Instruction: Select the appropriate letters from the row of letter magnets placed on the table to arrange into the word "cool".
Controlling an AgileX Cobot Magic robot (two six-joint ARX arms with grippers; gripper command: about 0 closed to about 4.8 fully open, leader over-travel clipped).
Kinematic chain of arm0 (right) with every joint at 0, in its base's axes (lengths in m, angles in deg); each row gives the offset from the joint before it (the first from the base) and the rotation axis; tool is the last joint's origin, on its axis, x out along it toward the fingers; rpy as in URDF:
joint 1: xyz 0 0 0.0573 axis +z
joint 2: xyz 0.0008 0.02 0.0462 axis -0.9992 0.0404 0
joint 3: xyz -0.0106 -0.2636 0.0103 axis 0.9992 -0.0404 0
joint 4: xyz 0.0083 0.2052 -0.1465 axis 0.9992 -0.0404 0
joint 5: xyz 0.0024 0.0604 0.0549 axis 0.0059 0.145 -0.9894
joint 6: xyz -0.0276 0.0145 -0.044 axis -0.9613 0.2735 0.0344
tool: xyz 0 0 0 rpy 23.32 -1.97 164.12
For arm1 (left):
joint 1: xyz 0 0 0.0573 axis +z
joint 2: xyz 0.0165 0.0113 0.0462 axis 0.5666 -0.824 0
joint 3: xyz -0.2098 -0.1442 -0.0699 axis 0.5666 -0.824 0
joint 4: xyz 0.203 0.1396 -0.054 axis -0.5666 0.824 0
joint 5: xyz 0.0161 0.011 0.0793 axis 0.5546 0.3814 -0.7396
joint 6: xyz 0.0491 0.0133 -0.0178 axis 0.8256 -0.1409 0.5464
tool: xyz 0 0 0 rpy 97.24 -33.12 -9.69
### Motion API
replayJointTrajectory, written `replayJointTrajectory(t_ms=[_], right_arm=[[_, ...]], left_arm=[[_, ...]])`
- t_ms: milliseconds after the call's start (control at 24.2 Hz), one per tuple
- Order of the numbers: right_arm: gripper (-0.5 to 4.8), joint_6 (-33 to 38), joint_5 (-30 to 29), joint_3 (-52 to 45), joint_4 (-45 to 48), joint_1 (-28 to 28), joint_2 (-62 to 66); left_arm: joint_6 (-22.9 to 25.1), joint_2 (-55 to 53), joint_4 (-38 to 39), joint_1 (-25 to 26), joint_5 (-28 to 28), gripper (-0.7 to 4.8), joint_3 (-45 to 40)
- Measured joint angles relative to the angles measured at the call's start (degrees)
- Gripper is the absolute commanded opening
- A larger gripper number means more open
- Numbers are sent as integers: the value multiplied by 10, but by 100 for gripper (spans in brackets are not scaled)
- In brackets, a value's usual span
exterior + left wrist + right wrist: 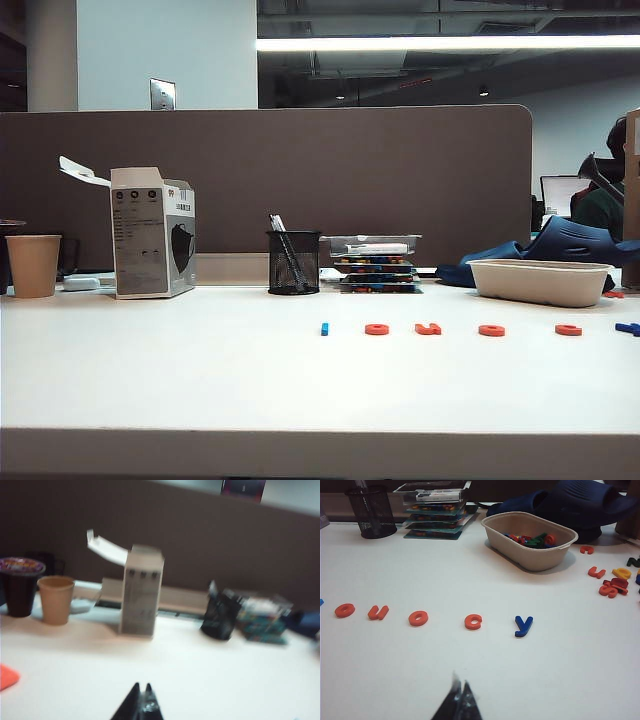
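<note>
On the white table the row of letter magnets runs from a tiny bright-blue bar through an orange-red ring, a notched hook shape, a second ring and an open ring. The right wrist view shows the two rings, the hook shape, the open ring and a darker blue piece. My right gripper is shut and empty, short of the row. Over bare table, my left gripper is also shut and empty. Neither arm shows in the exterior view.
A beige tray of mixed letters stands behind the row, with loose letters beside it. Along the partition stand a mesh pen holder, stacked boxes, an open white carton and a paper cup.
</note>
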Motion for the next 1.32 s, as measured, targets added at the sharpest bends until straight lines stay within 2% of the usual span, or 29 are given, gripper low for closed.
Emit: replayJointTrajectory(t_ms=[82,206,371,454,577,701,784,907,1072,1113,1155,1237,1320], right_arm=[[-1,0,0,0,0,0,0],[-1,0,0,0,0,0,0],[-1,0,0,0,1,0,0],[-1,0,0,0,1,0,0],[-1,0,0,0,2,0,0],[-1,0,0,0,2,0,0],[-1,0,4,0,3,0,0],[-1,0,12,0,3,-1,0],[-1,0,17,0,3,-1,0],[-1,0,23,0,3,-1,0],[-1,0,26,0,2,-1,0],[-1,0,26,0,2,-1,0],[-1,0,26,0,2,-1,0]], left_arm=[[-13,-1,51,0,16,-5,56],[-18,-24,201,0,73,-5,195],[-20,-81,297,0,118,-5,334],[-23,-170,364,0,164,-5,471],[-24,-320,510,0,235,-5,661],[-25,-398,612,0,254,-5,758],[-37,-430,647,-20,252,-5,800],[-62,-466,659,-99,219,-5,842],[-92,-501,659,-220,141,-5,863],[-114,-524,661,-285,107,-5,863],[-130,-543,661,-322,83,-5,863],[-153,-571,658,-357,58,-5,863],[-176,-589,647,-367,49,-5,861]])
